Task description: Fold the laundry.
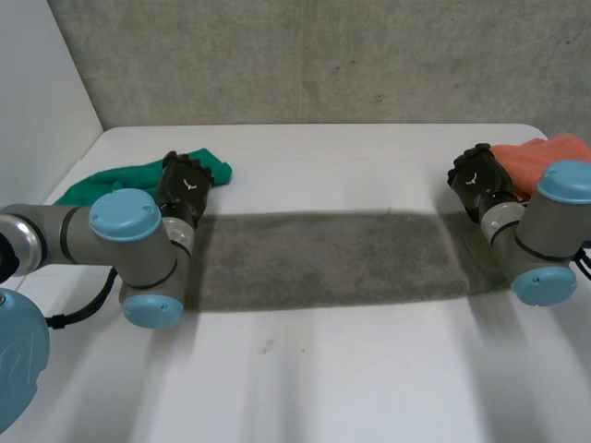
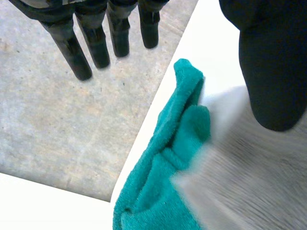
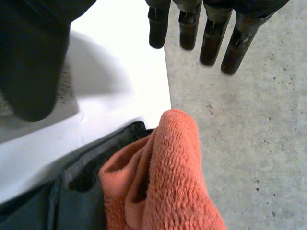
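Setup's pretty bare: a plain white flat-topped table (image 1: 351, 369), smooth and matte, under soft, even light with no hard glare anywhere. Out past the left hand (image 1: 185, 185) and the right hand (image 1: 478, 177) there's a rough grey concrete wall (image 1: 323, 55), speckled and pitted, running right along the table's far edge. On the outer side of the left hand stands a smooth white side wall (image 1: 37, 92).
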Robot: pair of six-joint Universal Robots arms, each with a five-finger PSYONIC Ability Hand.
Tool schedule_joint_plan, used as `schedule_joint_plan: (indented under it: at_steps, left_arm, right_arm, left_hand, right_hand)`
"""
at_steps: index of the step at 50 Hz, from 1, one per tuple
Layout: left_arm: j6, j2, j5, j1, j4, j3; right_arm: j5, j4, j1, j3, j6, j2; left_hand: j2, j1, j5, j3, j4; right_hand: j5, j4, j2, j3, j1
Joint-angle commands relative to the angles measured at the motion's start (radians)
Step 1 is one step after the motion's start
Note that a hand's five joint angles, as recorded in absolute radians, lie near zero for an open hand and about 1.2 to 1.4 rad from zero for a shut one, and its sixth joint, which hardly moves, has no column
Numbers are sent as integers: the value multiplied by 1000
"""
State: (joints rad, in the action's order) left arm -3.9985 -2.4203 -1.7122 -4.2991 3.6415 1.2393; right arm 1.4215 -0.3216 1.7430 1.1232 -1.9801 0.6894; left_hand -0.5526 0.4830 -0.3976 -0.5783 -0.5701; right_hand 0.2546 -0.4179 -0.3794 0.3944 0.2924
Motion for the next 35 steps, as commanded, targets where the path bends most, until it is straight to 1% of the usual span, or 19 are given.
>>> schedule_joint_plan:
  at_steps: [1,2,4,5,8,9,12,13,16,17,19,21,24,27,30,31,32,35]
  left_arm:
    - [15,105,-4,15,35,94]
    - [16,156,-4,18,34,127]
    - [16,207,-3,19,34,169]
    - [18,236,-1,22,35,195]
    - [35,319,0,31,37,268]
    - [44,337,2,35,37,291]
    - [87,398,2,39,37,365]
    - [99,409,2,39,37,384]
    - [148,440,3,41,37,445]
    - [159,443,5,41,39,456]
    - [182,445,5,44,39,479]
    - [190,443,6,48,39,485]
    - [193,434,11,53,39,483]
    - [193,429,11,53,39,483]
    - [193,428,11,53,39,488]
    - [193,428,11,53,39,488]
    - [193,428,11,53,39,490]
    - [193,431,11,56,37,493]
  right_arm:
    - [36,4,17,122,-220,149]
    - [33,9,15,148,-259,188]
    - [30,21,10,197,-340,267]
    - [25,48,3,237,-415,335]
    - [4,123,-29,288,-500,406]
    - [-24,187,-61,314,-535,427]
    - [-79,294,-108,342,-562,433]
    - [-125,362,-135,360,-565,432]
    - [-177,426,-172,389,-560,432]
    - [-203,430,-190,401,-557,427]
    - [-222,418,-206,408,-557,417]
    - [-234,391,-217,409,-556,377]
    - [-227,368,-218,399,-552,337]
    - [-227,349,-220,385,-539,296]
    - [-227,348,-221,366,-528,259]
    - [-224,351,-223,363,-526,256]
    - [-210,352,-230,359,-525,257]
    - [-193,329,-258,385,-522,271]
  left_hand:
    - [378,-308,398,404,396]
    - [378,-308,398,404,396]
    - [378,-308,398,404,396]
    - [378,-308,398,404,396]
    - [378,-308,398,404,396]
    - [378,-308,398,404,396]
    - [378,-308,398,404,396]
    - [378,-308,398,404,396]
    - [378,-308,398,404,396]
    - [378,-308,398,404,396]
    - [378,-308,398,404,396]
    - [378,-308,398,404,396]
    - [378,-308,398,404,396]
    - [378,-308,398,404,396]
    - [378,-308,398,404,396]
    - [378,-308,398,404,396]
    - [378,-308,398,404,396]
    - [378,-308,398,404,396]
  right_hand:
    - [-255,243,205,-220,-118]
    - [-255,243,205,-220,-118]
    - [-255,243,205,-220,-118]
    - [-255,243,205,-220,-118]
    - [-255,243,205,-220,-118]
    - [-255,243,205,-220,-118]
    - [-255,243,205,-220,-118]
    - [-255,243,205,-220,-118]
    - [-233,221,183,-198,-96]
    - [-192,181,142,-157,-55]
    - [-139,128,89,-104,-2]
    - [-69,57,19,-34,68]
    - [-7,-5,-43,28,130]
    - [137,-148,-187,172,274]
    - [541,-552,-591,576,678]
    - [729,-740,-778,763,865]
    - [965,-976,-1015,1000,1101]
    - [967,-978,-1017,1002,1104]
